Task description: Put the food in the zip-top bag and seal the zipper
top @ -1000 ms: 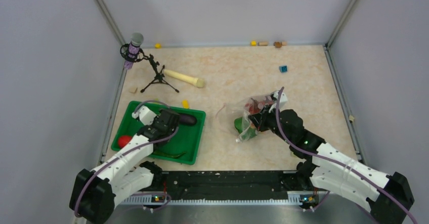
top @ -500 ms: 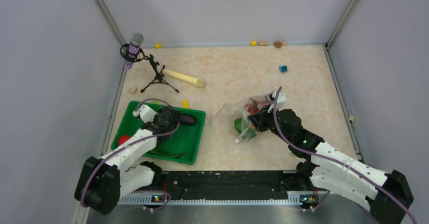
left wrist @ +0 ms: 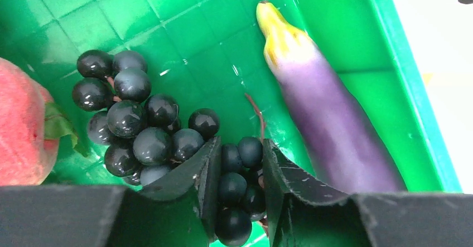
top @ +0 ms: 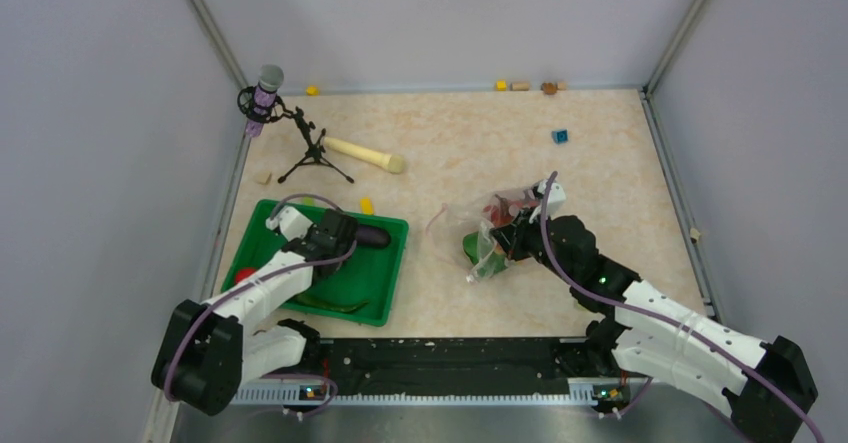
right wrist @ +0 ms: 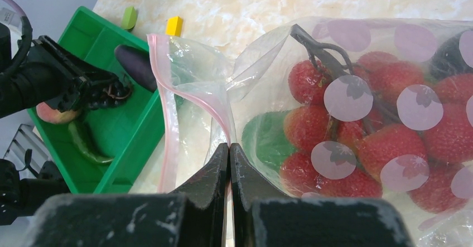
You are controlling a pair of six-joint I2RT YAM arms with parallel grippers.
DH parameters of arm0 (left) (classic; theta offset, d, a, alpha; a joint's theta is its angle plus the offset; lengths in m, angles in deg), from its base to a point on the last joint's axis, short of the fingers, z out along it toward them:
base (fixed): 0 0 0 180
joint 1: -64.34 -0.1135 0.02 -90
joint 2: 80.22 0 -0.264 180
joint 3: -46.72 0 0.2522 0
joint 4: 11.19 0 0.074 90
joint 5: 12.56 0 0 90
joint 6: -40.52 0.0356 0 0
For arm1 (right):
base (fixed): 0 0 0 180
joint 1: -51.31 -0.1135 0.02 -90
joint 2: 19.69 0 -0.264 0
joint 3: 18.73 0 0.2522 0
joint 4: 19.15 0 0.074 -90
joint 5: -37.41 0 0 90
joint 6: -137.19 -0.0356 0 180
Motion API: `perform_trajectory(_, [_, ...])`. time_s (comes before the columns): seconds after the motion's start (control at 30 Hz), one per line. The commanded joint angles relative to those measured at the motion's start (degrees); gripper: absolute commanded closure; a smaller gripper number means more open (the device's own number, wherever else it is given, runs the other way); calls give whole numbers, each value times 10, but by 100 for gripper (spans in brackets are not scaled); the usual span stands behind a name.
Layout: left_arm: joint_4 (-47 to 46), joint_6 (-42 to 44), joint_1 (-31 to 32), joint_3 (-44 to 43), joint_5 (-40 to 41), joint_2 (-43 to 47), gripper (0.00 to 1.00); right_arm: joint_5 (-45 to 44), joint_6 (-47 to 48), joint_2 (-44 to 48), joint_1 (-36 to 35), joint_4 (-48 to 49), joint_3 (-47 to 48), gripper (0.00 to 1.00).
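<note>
Dark berries [left wrist: 151,145] in green tray [left wrist: 184,24], near end pinched by left gripper [left wrist: 241,153]; right gripper [right wrist: 230,148] clenched on zip-top bag [right wrist: 262,52] mouth.

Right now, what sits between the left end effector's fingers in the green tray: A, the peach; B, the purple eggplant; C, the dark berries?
C: the left wrist view shows dark berries inside the left end effector, the eggplant lying beside it.

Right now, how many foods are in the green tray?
4: peach at the left end, grapes in the left gripper, eggplant far right, long green vegetable near front. The arm may hide more.
</note>
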Motion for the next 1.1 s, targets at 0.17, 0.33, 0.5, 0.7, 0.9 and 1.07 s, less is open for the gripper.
perform_trajectory(0.17, [2,-17,4,28,-113,16,100,-6,5,5,4,18,8,100])
perform_trajectory(0.33, [35,-9,4,15,-103,49,100,-3,5,5,4,19,7,100])
perform_trajectory(0.5, [82,-2,4,-2,-101,124,100,-4,6,10,3,19,7,100])
perform_trajectory(0.7, [78,42,4,-7,-119,215,100,-5,6,18,3,19,5,100])
perform_trajectory(0.9, [-27,163,4,-9,-212,277,100,13,5,30,4,26,3,100])
perform_trajectory(1.07, [-132,231,4,-9,-379,299,100,32,6,62,4,31,0,100])
